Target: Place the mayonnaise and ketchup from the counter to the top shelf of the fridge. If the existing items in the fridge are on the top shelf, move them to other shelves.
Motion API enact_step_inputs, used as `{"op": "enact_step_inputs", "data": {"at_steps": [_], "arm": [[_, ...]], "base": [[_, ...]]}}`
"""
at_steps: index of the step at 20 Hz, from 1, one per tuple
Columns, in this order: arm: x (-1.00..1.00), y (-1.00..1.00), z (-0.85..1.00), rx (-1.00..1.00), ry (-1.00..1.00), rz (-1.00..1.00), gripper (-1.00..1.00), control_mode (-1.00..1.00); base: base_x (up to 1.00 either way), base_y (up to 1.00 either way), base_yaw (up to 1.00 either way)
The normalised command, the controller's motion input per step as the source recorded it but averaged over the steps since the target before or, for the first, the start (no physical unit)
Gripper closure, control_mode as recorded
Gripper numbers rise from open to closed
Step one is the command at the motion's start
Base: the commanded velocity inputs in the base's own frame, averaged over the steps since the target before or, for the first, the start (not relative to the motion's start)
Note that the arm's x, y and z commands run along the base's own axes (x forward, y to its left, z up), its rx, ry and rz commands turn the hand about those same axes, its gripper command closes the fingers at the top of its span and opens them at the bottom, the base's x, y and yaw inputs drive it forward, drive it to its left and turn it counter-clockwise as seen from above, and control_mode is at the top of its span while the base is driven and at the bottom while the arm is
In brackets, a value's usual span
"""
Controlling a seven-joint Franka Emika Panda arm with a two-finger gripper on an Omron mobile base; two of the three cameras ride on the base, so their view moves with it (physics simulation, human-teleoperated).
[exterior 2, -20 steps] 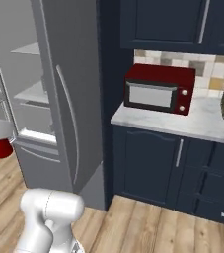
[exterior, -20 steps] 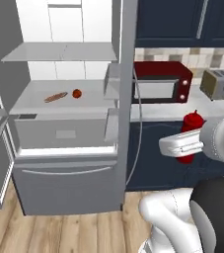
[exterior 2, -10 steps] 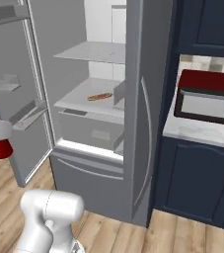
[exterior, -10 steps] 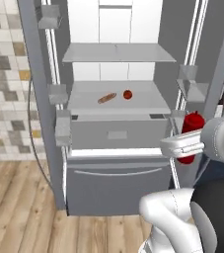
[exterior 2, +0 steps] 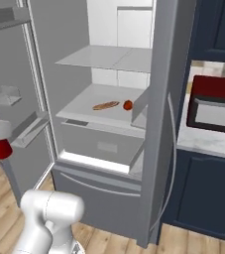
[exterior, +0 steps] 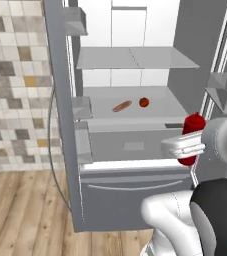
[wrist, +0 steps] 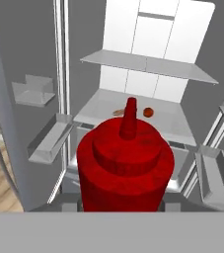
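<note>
Tool [exterior: 185, 146] clenched on ketchup [exterior: 191, 131], bottle upright between fingers, facing open fridge [exterior: 60, 100].

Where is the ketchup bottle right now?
The ketchup bottle is held in the robot's pincer, in front of the open fridge, near its right door. It is below the level of the top shelf.

Even, flat rendered light, soft shadows, slightly blurry throughout.

Ahead of the pincer: matt red plastic ketchup [wrist: 126, 168], smooth grey metal-look fridge [exterior: 60, 125], glassy top shelf [exterior: 135, 57], wood-plank floor [exterior: 20, 210].
</note>
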Motion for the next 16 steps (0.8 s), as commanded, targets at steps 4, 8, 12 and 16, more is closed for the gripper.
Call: {"op": "enact_step_inputs", "data": {"at_steps": [4, 8, 12, 16], "arm": [[0.0, 0.0, 0.0, 0.0, 0.0, 0.0, 1.0, 1.0], [0.0, 0.0, 0.0, 0.0, 0.0, 0.0, 1.0, 1.0], [0.0, 0.0, 0.0, 0.0, 0.0, 0.0, 1.0, 1.0], [0.0, 0.0, 0.0, 0.0, 0.0, 0.0, 1.0, 1.0]], "base": [[0.04, 0.0, -0.1], [0.13, 0.0, -0.09], [0.14, 0.0, -0.19], [0.24, 0.0, -0.19]]}}
